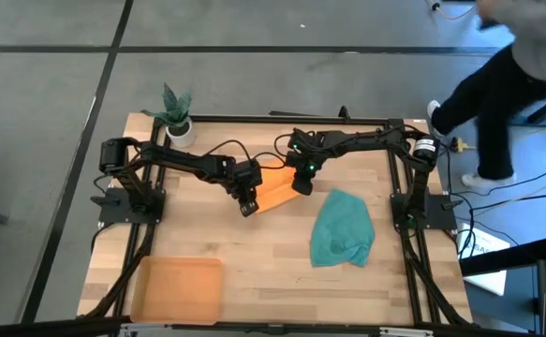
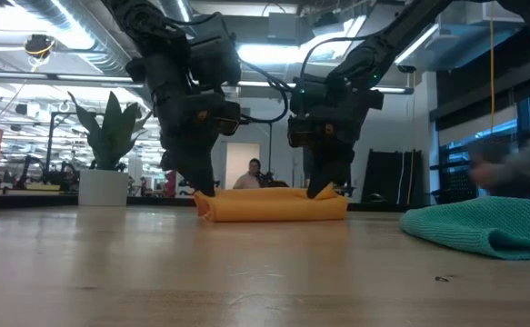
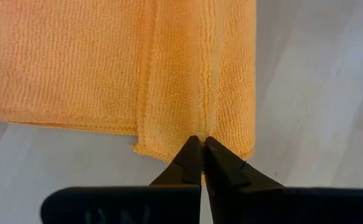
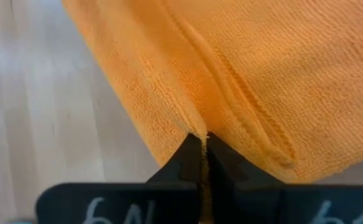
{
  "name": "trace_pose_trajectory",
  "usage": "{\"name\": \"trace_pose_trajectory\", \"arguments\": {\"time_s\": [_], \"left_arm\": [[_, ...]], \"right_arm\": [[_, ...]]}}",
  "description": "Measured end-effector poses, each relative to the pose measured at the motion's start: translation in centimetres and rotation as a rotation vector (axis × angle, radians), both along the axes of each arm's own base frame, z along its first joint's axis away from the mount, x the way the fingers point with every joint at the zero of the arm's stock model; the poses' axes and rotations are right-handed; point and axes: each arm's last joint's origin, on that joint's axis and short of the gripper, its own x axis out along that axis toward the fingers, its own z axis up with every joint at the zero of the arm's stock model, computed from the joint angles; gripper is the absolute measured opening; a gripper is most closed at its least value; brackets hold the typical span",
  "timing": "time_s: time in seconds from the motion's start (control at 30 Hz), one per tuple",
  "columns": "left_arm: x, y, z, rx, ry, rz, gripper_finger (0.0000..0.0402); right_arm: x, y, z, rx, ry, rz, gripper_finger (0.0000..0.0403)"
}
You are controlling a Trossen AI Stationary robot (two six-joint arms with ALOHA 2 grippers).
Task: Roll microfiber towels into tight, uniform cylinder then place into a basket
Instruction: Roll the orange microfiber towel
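Counter (image 1: 273,271) of pale wood planks carries everything, framed by a black metal rig. Basket (image 1: 177,288), the shallow orange-tan tray, sits at the near left corner, well apart from both arms and with nothing showing in it. Teal towel (image 1: 342,229) lies crumpled in a loose heap on the right half, near the orange one but not touching it; in the low view it bulks up in the right foreground (image 2: 487,222). Orange towel (image 1: 274,190) (image 2: 272,205) lies at the middle of the counter, folded into a low, partly rolled band; from the high view its long axis runs across the counter from the left arm toward the right arm, slightly slanted, and in the low view it lies flat and level between the two claws.

Left claw (image 1: 247,207) is clenched on one short end of the orange towel, pinching the folded hem (image 3: 201,144). Right claw (image 1: 302,184) is likewise clenched on the opposite end, with cloth caught between its tips (image 4: 200,140).

Plant (image 1: 175,114) in a small white pot stands at the far left corner. Beyond the far right corner a person (image 1: 502,80) stands on the floor.
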Motion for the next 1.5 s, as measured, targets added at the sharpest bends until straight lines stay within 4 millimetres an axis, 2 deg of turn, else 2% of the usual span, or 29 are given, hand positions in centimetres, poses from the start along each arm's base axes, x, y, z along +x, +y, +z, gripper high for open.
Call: {"name": "trace_pose_trajectory", "arguments": {"time_s": [0.33, 0.47, 0.57, 0.93, 1.17, 1.3, 1.5], "left_arm": [[0.1, 0.0, 0.0, 0.069, 0.001, 0.02, 0.0], [0.2, 0.0, 0.0, 0.066, -0.007, 0.021, 0.0], [0.2, -0.2, 0.1, 0.015, -0.017, -0.003, 0.0], [0.4, -1.3, 0.5, -0.306, -0.098, -0.211, 0.0], [0.3, -1.7, 0.6, -0.405, -0.107, -0.266, 0.0], [-0.1, -2.6, 0.5, -0.498, -0.073, -0.291, 0.0], [0.3, -3.3, 0.4, -0.355, -0.077, -0.282, 0.0]], "right_arm": [[0.1, -0.3, -0.1, -0.09, 0.029, -0.057, 0.0012], [0.2, -0.3, 0.0, -0.086, 0.0, -0.02, 0.0012], [0.2, -0.1, 0.1, -0.025, -0.018, 0.008, 0.0012], [-0.9, 1.5, 0.3, 0.389, -0.067, 0.179, 0.0012], [-1.1, 1.7, 0.4, 0.428, -0.053, 0.182, 0.0012], [-1.6, 2.6, 0.3, 0.508, 0.003, 0.191, 0.0012], [-1.4, 4.0, 0.1, 0.443, 0.049, 0.24, 0.0012]]}}
